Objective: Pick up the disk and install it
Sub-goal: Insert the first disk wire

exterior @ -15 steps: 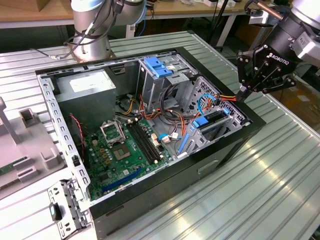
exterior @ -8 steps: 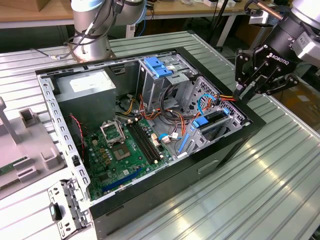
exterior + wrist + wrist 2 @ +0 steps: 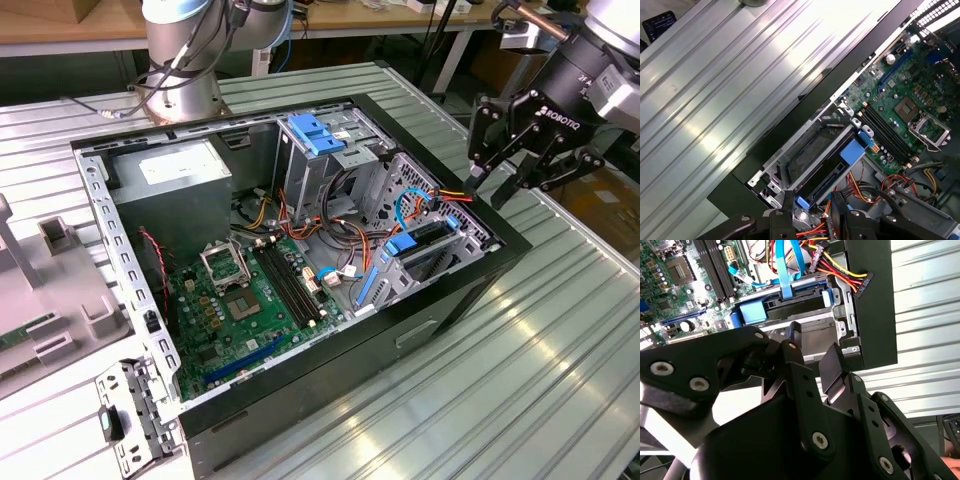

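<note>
Jaws of the gripper (image 3: 515, 165) stand parted with nothing between them, hanging in the air just off the computer case's corner at the exterior view's right.

Going left to right in the exterior view: a grey plastic fixture (image 3: 45, 290) lies on the ribbed metal tabletop (image 3: 520, 380) at the far left. Next comes the open computer case (image 3: 300, 250), lying on its side, with the silver power supply (image 3: 170, 175) at its rear and the green motherboard (image 3: 235, 305) on its floor. Further right stands the metal drive cage (image 3: 330, 160) with a fixed blue bracket (image 3: 315, 133) on top. Right of that, among orange and red cables (image 3: 350, 215), the disk (image 3: 425, 245) sits inside the lower bay near the case's front wall, its blue carrier showing at the edge.

In the second wrist view the disk (image 3: 785, 307) lies seated in the bay with a blue ribbon cable (image 3: 785, 265) running to it, the black fingers (image 3: 832, 367) spread above it and not touching. In the first wrist view the disk (image 3: 832, 167) rests in the same bay beside the motherboard (image 3: 905, 110).
</note>
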`<state>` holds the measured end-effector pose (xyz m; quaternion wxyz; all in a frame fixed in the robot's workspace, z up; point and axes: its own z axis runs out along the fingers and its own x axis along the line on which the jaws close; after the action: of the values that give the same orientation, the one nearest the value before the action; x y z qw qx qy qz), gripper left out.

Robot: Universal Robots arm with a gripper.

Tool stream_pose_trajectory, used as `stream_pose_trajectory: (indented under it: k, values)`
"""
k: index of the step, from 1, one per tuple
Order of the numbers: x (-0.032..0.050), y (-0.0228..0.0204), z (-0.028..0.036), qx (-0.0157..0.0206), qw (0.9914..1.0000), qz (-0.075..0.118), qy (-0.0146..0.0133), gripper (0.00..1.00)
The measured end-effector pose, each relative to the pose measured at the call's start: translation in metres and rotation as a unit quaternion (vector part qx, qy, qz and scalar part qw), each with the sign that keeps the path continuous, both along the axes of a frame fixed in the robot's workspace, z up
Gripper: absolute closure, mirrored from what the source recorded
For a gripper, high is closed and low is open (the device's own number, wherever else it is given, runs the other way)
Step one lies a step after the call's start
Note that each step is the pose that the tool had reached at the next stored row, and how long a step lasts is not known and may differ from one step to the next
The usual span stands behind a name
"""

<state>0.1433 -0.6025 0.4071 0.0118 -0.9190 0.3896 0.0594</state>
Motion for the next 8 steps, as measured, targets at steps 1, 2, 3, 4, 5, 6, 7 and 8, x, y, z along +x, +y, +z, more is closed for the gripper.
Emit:
stream_pose_trajectory:
  k: [1, 2, 3, 4, 5, 6, 7, 8]
  values:
    - [0.0013, 0.0, -0.0006, 0.0, 1.0, 0.0, 0.0, 0.58]
    - [0.002, 0.0, -0.0011, -0.0001, 1.0, 0.0, 0.0, 0.58]
    - [0.0034, 0.0, -0.002, -0.0001, 1.0, 0.0, 0.0, 0.58]
    - [0.0047, -0.0001, -0.0026, -0.0001, 1.0, 0.0, 0.0, 0.58]
    - [0.0059, 0.0, -0.003, -0.0001, 1.0, 0.0, 0.0, 0.58]
    - [0.0082, 0.0, -0.004, -0.0001, 1.0, 0.0, 0.0001, 0.58]
    - [0.01, 0.0, -0.0047, 0.0, 1.0, 0.0, 0.0001, 0.58]
    - [0.0113, 0.0, -0.0052, 0.0001, 1.0, 0.0, 0.0001, 0.58]
